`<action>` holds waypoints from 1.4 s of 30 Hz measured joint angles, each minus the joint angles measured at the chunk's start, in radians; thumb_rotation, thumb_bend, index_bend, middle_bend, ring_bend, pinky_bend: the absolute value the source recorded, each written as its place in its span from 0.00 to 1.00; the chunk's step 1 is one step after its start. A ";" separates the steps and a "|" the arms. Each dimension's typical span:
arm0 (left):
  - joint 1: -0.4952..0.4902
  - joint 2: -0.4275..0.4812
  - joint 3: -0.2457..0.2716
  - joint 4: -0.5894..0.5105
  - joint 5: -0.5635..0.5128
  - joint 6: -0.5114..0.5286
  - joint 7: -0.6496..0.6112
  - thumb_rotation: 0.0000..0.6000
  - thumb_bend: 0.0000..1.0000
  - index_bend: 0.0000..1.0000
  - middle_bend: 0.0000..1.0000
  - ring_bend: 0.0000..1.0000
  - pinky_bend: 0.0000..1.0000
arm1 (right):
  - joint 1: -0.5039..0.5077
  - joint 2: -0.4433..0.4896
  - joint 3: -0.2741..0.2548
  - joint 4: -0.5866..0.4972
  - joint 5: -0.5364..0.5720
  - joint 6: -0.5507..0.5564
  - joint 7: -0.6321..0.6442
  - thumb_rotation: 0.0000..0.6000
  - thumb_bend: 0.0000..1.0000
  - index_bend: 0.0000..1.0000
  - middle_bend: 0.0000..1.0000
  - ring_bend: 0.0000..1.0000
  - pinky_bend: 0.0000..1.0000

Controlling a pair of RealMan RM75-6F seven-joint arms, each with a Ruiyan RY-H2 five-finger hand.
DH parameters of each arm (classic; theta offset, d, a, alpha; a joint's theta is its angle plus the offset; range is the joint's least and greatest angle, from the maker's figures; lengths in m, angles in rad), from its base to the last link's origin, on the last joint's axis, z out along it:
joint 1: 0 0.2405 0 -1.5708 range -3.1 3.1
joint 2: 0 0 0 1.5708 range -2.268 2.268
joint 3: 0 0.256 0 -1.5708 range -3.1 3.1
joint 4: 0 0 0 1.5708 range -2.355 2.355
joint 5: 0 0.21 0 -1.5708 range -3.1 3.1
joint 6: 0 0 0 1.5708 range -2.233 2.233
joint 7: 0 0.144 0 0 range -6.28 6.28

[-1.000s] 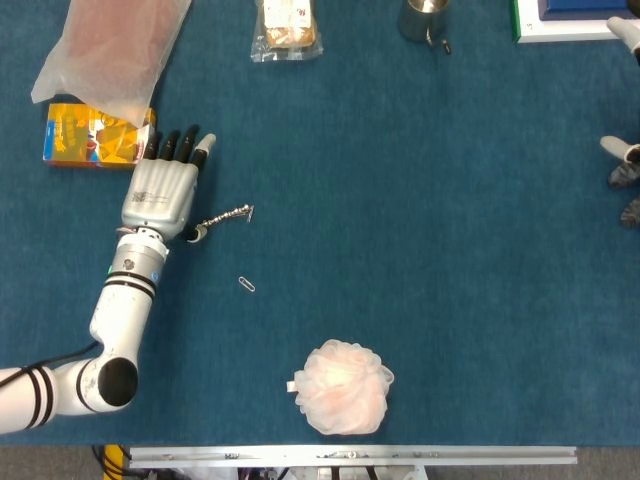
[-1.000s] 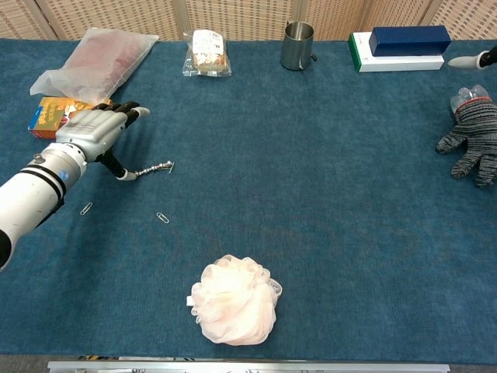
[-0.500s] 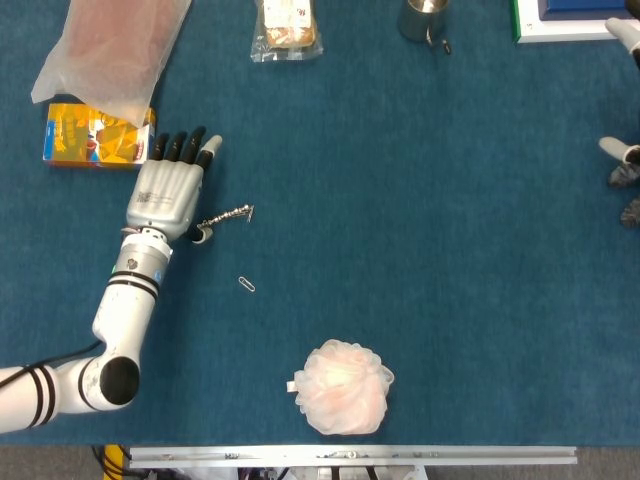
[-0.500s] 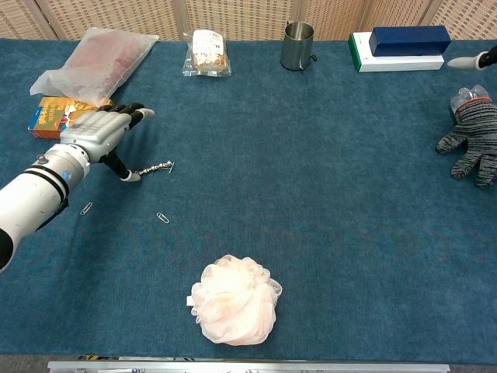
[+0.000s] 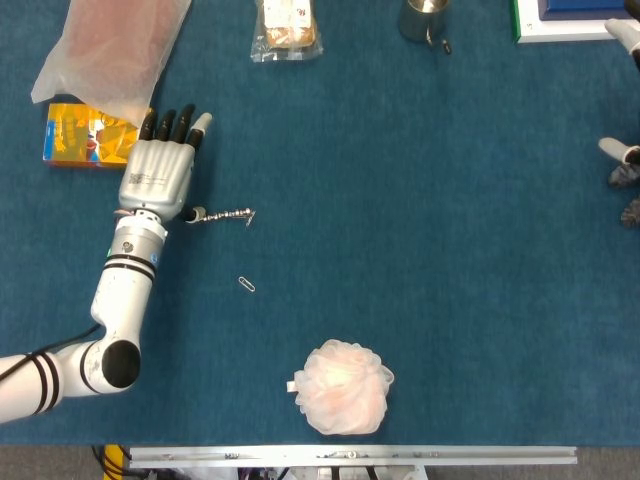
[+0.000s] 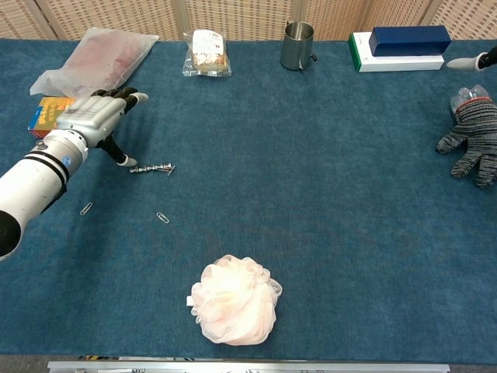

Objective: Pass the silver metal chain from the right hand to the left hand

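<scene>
The silver metal chain (image 5: 226,215) lies stretched out flat on the blue cloth, also seen in the chest view (image 6: 153,169). My left hand (image 5: 157,175) rests just left of it, palm down with its fingers straight and pointing away from me. Its thumb tip sits beside the chain's left end, and nothing is in its grasp. The same hand shows in the chest view (image 6: 92,118). Of my right hand only a white fingertip (image 6: 464,63) shows at the far right edge (image 5: 624,30). The rest of it is out of frame, far from the chain.
An orange snack box (image 5: 88,135) and a plastic bag (image 5: 115,45) lie just beyond the left hand. Two paper clips (image 6: 162,217) (image 6: 86,208) lie nearby. A pink bath pouf (image 5: 345,385) sits near the front. A metal cup (image 6: 297,45), a snack packet (image 6: 207,53), boxes (image 6: 404,45) and a striped glove (image 6: 470,140) are further off.
The left hand has let the chain's end go and drawn back towards the far left. The chain went from lying at a slant to lying straighter on the cloth.
</scene>
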 measured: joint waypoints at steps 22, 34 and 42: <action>0.007 -0.012 0.020 0.007 -0.007 -0.024 0.003 1.00 0.02 0.00 0.00 0.00 0.00 | -0.004 0.000 -0.001 0.000 0.003 -0.004 0.006 1.00 0.00 0.08 0.03 0.00 0.03; 0.001 -0.004 -0.018 0.061 0.000 -0.022 -0.030 1.00 0.02 0.00 0.00 0.00 0.00 | -0.008 0.003 0.001 0.009 0.003 0.001 0.022 1.00 0.00 0.08 0.03 0.00 0.03; 0.028 0.058 0.012 -0.003 0.115 0.001 -0.085 1.00 0.02 0.00 0.02 0.08 0.31 | -0.013 0.010 0.000 0.009 0.004 0.003 0.025 1.00 0.00 0.08 0.03 0.00 0.03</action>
